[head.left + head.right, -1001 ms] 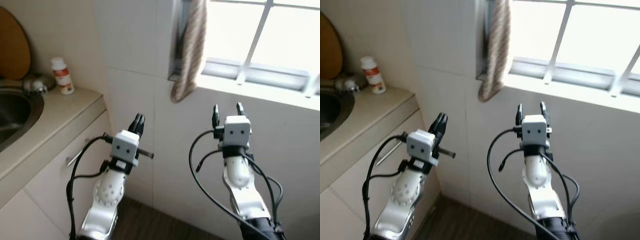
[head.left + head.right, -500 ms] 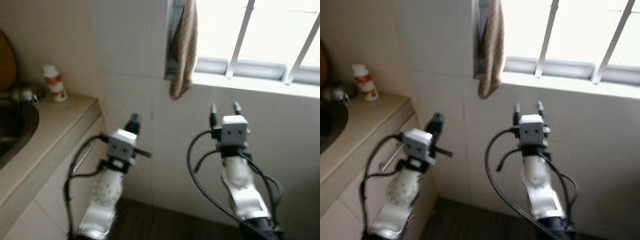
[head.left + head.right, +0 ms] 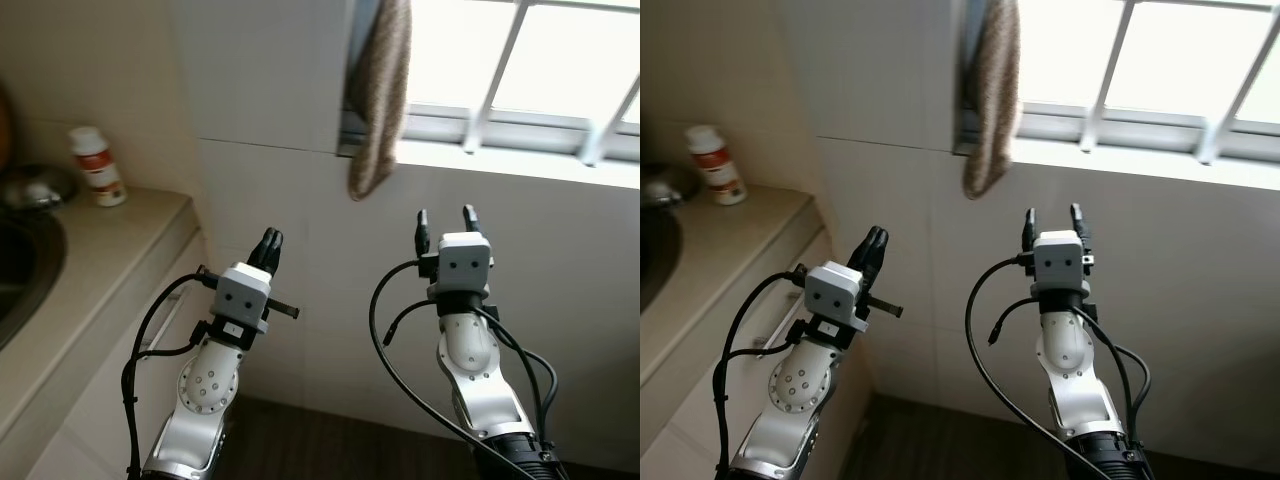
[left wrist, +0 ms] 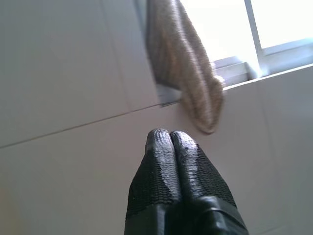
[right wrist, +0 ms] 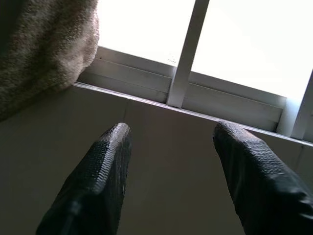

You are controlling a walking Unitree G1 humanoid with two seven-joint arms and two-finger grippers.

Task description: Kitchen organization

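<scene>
Standing bottle (image 3: 97,166) beside sink (image 3: 30,262)

The towel's (image 3: 378,95) top and the sink (image 3: 25,260) are cut off by the frame edges, and the bottle's (image 3: 97,166) label is too small to read.

The right gripper (image 3: 1051,216), fingers spread, points up at the tiled wall (image 3: 1160,250) below the window sill (image 3: 1140,160). A beige towel (image 3: 991,90) hangs up-left of it. The left gripper (image 3: 874,243), fingers together, rises beside the countertop (image 3: 710,250); a white bottle (image 3: 712,164) stands far to its left.
</scene>
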